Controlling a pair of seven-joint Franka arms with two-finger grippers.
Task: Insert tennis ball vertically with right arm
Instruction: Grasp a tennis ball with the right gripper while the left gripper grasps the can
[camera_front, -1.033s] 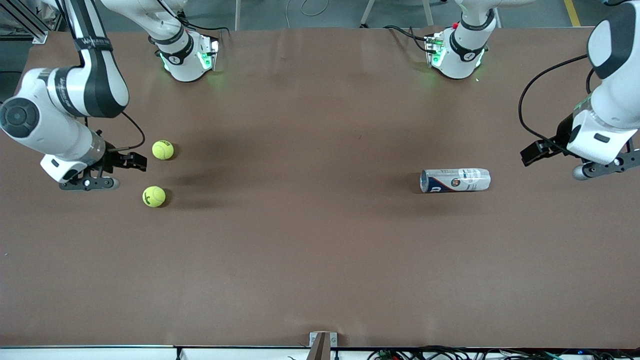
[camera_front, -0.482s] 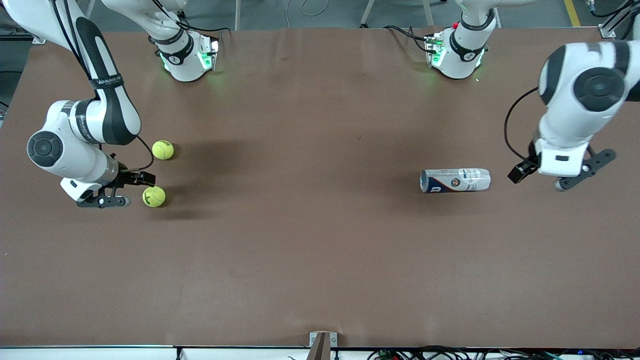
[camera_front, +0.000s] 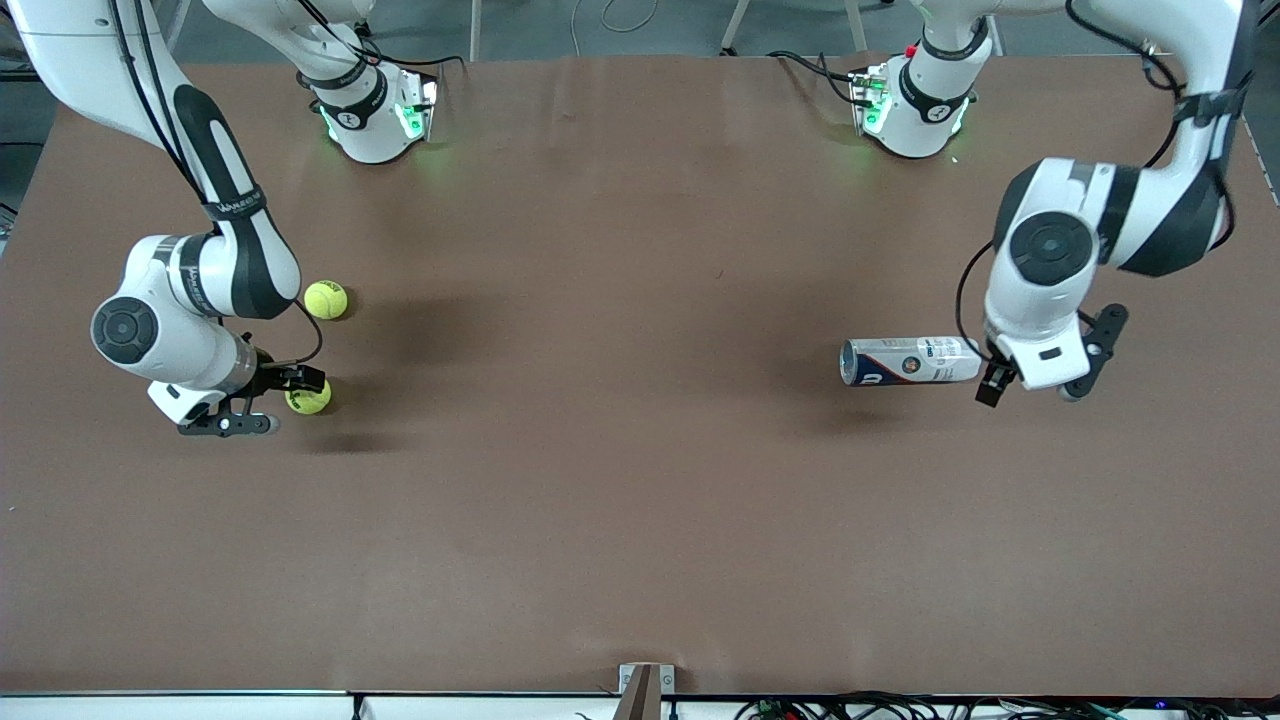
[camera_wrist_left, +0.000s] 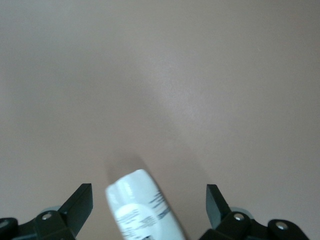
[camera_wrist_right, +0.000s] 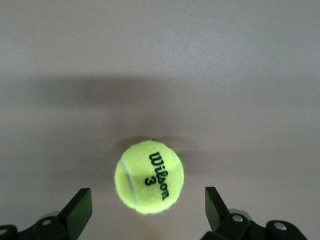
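Observation:
Two yellow tennis balls lie toward the right arm's end of the table. The nearer tennis ball (camera_front: 310, 398) (camera_wrist_right: 149, 176) sits just in front of my right gripper (camera_front: 250, 412) (camera_wrist_right: 148, 206). Its open fingers stand on either side of the ball without touching it. The farther ball (camera_front: 326, 299) lies free. A ball can (camera_front: 908, 361) lies on its side toward the left arm's end. My left gripper (camera_front: 1080, 360) (camera_wrist_left: 149, 202) hovers open over the can's white end (camera_wrist_left: 142, 207), which shows between its fingers.
The brown table (camera_front: 620, 480) stretches wide between the balls and the can. Both arm bases (camera_front: 375, 115) (camera_front: 915, 105) stand along the table's farthest edge.
My right gripper has moved from beside the farther ball to the nearer ball. The left arm has swung in from the table's end to the can's white end. Balls and can have not moved.

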